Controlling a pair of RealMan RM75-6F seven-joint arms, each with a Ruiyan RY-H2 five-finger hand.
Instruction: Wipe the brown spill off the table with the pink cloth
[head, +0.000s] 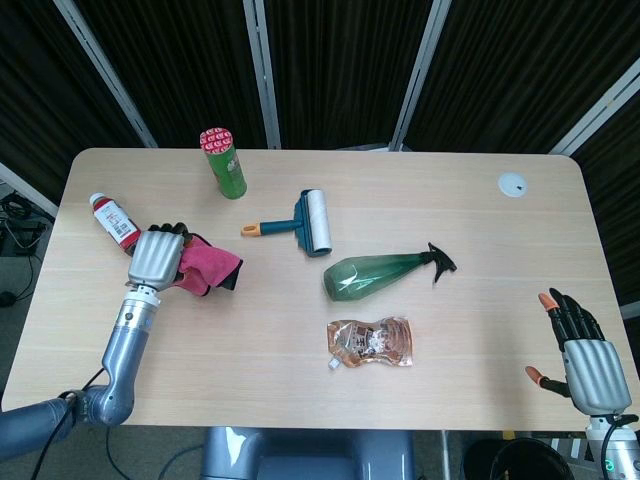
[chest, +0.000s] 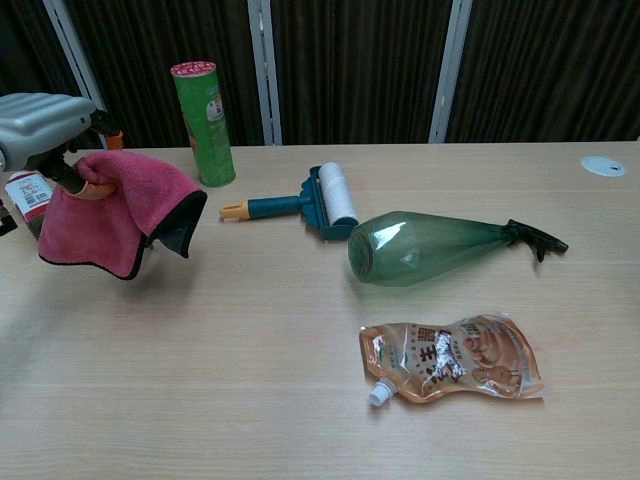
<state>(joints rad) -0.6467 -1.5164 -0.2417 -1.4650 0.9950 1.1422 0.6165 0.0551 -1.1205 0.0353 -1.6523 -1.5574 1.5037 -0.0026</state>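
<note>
My left hand (head: 153, 258) grips the pink cloth (head: 205, 267) at the left side of the table (head: 470, 330). In the chest view the left hand (chest: 45, 115) holds the pink cloth (chest: 105, 205) up in the air, and it hangs down with a dark edge showing. The right hand (head: 580, 345) hovers off the table's front right corner, fingers apart and holding nothing; the chest view does not show it. I cannot make out a brown spill on the tabletop in either view.
A red-and-white bottle (head: 118, 224) lies just left of the cloth. A green can (head: 223, 162) stands at the back. A lint roller (head: 305, 222), a green spray bottle (head: 380, 272) lying on its side and a brown pouch (head: 370, 342) sit mid-table. A white disc (head: 513, 183) lies back right.
</note>
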